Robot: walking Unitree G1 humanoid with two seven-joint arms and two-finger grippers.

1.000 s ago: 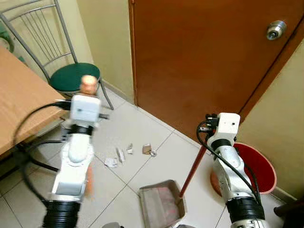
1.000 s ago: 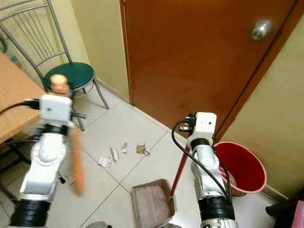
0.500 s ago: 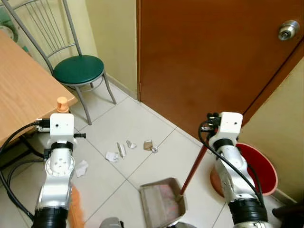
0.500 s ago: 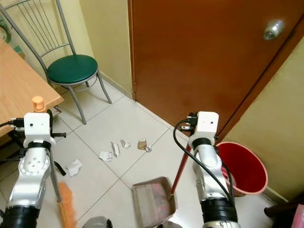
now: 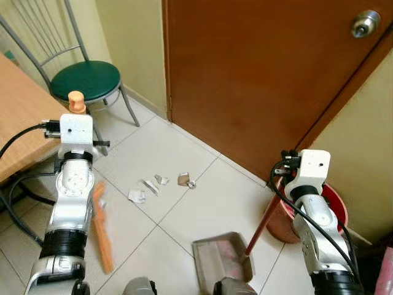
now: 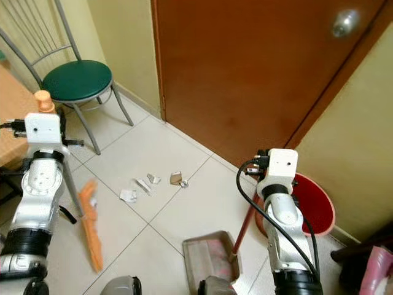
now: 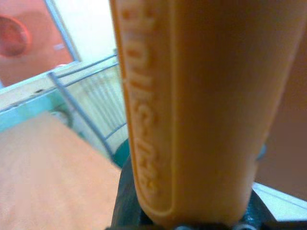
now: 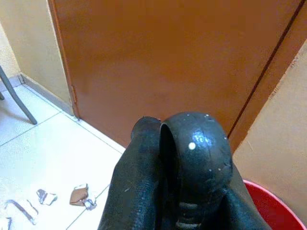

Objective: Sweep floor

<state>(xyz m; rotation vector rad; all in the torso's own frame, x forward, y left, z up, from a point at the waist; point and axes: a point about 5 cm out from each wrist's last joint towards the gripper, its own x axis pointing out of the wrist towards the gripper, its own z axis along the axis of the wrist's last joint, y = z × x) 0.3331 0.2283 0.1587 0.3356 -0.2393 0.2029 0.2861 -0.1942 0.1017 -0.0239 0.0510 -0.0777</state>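
The left gripper point(image 7: 192, 218) is clamping the orange broom point(image 5: 102, 228): in the left wrist view the handle is filling the space between the fingers, standing up from them, and in the head views its orange tip is sticking up above the wrist camera while the blurred lower part is slanting down to the tiles just beside the left arm. The scraps point(image 5: 158, 185) of paper are lying on the white floor point(image 5: 166, 153) in front of the door point(image 5: 245, 67), apart from the broom head, between it and the dustpan point(image 5: 222, 261). The dustpan is sitting on the tiles nearer the robot than the scraps, its red stick rising toward the right arm. The right gripper point(image 8: 177, 158) is closed around a black rounded knob, apparently the stick's top. The red bin point(image 5: 334, 203) is standing beside the door, just behind the right arm. The green chair point(image 5: 83, 80) is standing left of the door, by the table point(image 5: 18, 123).
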